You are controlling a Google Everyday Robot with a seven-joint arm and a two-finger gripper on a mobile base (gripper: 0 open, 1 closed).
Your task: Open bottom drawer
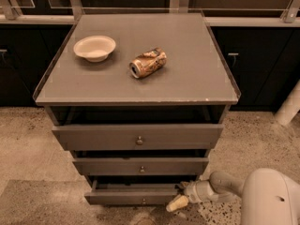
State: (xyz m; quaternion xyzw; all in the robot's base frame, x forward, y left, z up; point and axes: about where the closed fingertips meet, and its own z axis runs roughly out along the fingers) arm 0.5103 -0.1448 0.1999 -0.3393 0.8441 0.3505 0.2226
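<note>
Your gripper (179, 201) sits low at the right end of the bottom drawer (126, 197).
That drawer, the lowest of three, stands partly out past the two above it. The gripper is released. On the cabinet top (197, 78) sit a bowl (94, 47) and a tipped can (148, 63).

A grey desk (187, 74) stands on a speckled stone floor (28, 139), with a darker patch (42, 200) at the lower left. Behind it run dark cabinets (18, 64) with small metal handles (233, 56), under a pale ledge (248, 20). A white post (288, 107) slants at the right. The gripper (179, 202) sits low at the desk's front right.
</note>
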